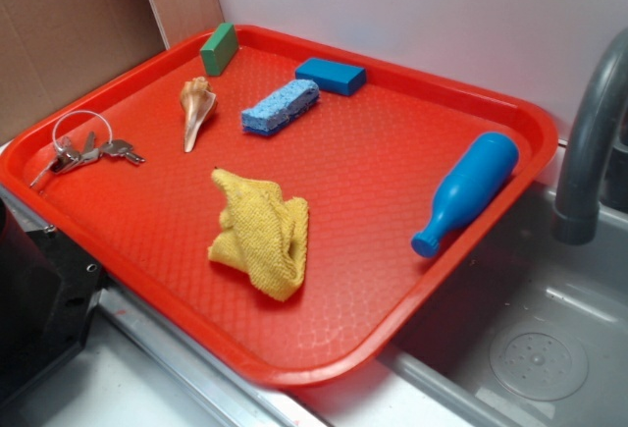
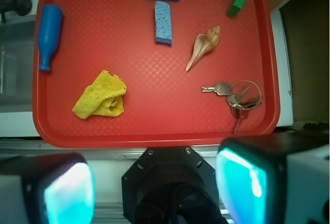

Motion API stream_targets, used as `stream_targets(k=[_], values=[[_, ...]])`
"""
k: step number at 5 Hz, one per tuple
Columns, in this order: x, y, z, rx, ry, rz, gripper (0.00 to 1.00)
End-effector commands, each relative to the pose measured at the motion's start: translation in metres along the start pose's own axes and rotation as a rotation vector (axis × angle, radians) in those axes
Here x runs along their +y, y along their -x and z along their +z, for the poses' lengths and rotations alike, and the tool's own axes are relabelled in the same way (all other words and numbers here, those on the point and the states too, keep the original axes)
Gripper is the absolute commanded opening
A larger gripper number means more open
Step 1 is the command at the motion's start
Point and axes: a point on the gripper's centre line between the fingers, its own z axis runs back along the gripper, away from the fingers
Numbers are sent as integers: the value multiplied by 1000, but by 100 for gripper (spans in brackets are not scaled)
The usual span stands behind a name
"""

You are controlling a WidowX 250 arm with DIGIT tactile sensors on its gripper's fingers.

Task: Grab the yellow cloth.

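The yellow cloth [image 1: 260,234] lies bunched on the red tray [image 1: 245,353], in its front middle part. In the wrist view the cloth [image 2: 100,96] sits at the lower left of the tray [image 2: 154,95]. My gripper [image 2: 154,188] is high above the tray's near edge and the black robot base, well apart from the cloth. Its cyan pads [image 2: 69,193] stand wide apart with nothing between them, so it is open and empty. The gripper does not show in the exterior view.
On the tray are a blue bottle [image 1: 469,191], a pale blue sponge [image 1: 281,106], a blue block [image 1: 331,75], a green block [image 1: 219,48], a seashell [image 1: 196,108] and keys [image 1: 88,150]. A sink [image 1: 530,348] and faucet [image 1: 589,133] are to the right.
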Motion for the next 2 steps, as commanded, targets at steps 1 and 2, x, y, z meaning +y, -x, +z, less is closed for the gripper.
stream_targets(k=[1,2], values=[[0,0,0,0,0,0,100],[-11,-18,-52,-39,112,114,100]])
